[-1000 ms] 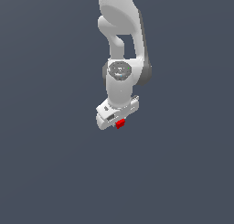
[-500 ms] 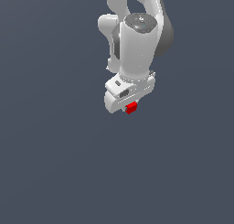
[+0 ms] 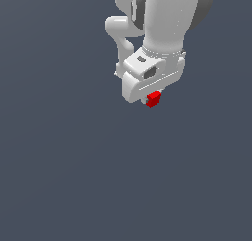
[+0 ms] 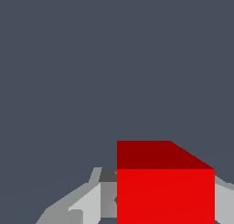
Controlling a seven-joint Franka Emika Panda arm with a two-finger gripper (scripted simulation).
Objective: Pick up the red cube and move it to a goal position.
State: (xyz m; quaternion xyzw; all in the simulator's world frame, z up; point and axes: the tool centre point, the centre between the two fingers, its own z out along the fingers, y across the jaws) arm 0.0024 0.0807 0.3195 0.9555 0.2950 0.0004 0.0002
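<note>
Wrist view fills its lower part with the red cube (image 4: 165, 193), pale finger (image 4: 89, 202) surfaces showing close on either side of it, so the gripper (image 4: 164, 205) appears closed on the cube rather than spread wide. From the exterior view the same reading holds: the red cube (image 3: 154, 99) sits directly under the white gripper (image 3: 151, 100), tucked at the fingertips and in plain view below the hand's body, with plain grey surface all around and nothing else near. No goal marker shows in either picture, so which way the goal lies from the cube cannot be told. Since the cube lies straight below the tool and is held there, the coming move is judged to be a carry with the grip kept firm.
</note>
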